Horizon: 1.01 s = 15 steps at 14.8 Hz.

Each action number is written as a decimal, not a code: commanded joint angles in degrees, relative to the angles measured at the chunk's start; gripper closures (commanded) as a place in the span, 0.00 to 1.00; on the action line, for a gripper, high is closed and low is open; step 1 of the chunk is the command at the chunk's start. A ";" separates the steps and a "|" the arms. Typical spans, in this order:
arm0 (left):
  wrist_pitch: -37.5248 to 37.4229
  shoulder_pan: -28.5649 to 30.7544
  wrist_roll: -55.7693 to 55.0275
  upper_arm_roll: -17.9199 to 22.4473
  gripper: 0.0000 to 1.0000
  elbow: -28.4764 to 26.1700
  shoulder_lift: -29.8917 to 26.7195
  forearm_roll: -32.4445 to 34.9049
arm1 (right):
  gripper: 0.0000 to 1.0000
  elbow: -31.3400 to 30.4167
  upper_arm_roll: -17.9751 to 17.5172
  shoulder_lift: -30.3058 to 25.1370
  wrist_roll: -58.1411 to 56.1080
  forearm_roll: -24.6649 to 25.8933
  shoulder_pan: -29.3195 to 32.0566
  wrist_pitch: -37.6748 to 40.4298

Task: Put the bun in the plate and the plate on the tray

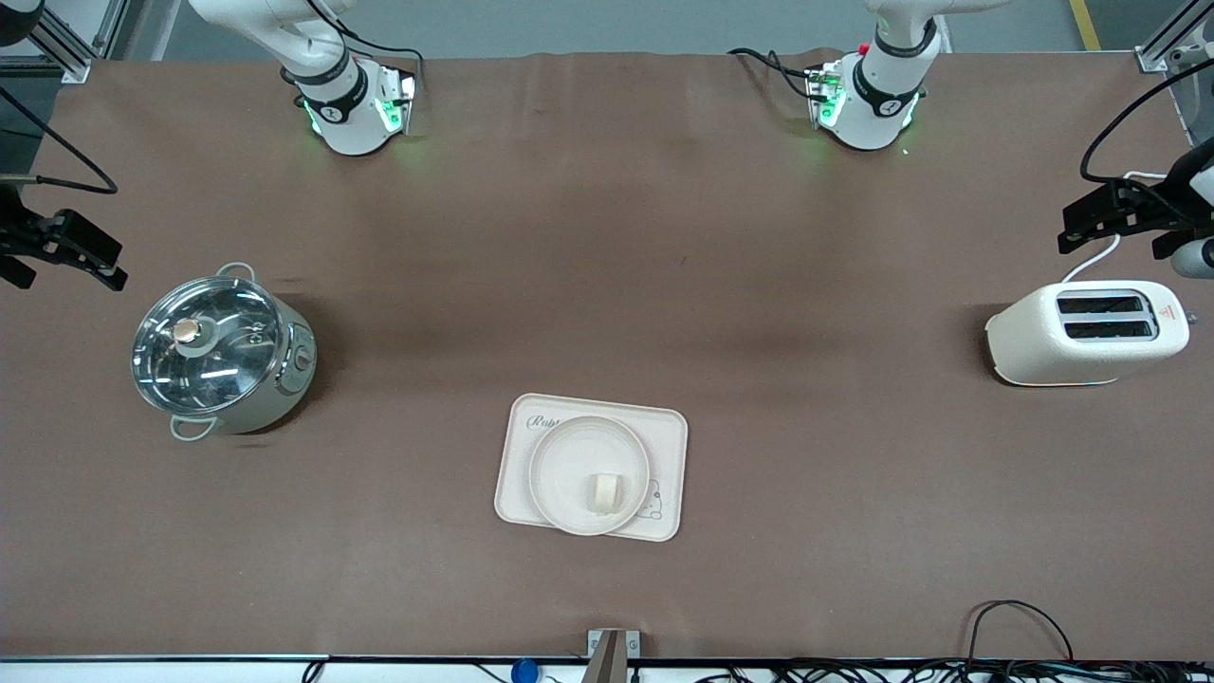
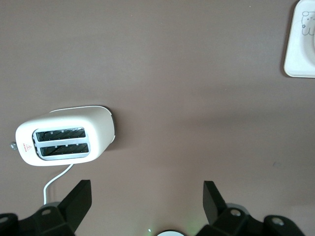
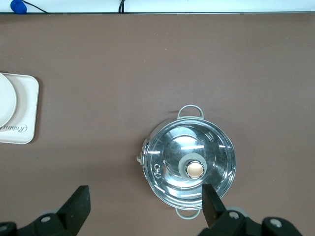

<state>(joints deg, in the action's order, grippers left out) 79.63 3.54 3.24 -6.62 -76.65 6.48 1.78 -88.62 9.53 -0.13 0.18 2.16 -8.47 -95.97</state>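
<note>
Seeing both tools wide apart, empty: left tool over toaster, right tool over pot; bun on plate, plate on tray.

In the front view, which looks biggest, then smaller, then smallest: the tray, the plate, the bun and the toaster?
1. The toaster and the tray look about alike, so I won't rank them.
2. The plate, sitting on the tray, is clearly smaller.
3. The bun, in the plate, is the smallest by far.
</note>
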 commanded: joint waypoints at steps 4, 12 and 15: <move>-0.79 0.15 2.48 0.29 0.00 -0.08 -0.86 -0.11 | 0.00 0.82 -12.57 0.04 0.00 0.30 11.69 0.61; -1.49 -0.02 1.95 -0.32 0.00 -0.25 -1.03 -0.99 | 0.00 0.64 -13.04 -0.05 0.00 0.21 11.98 1.57; -1.93 -0.46 1.42 -0.59 0.00 -0.16 -0.95 -1.07 | 0.00 0.38 -13.04 -0.05 0.09 0.30 12.07 1.93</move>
<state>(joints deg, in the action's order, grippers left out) 78.57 3.10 4.59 -6.99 -76.63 6.42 1.76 -88.42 -2.19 -0.12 0.17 2.16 2.09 -94.82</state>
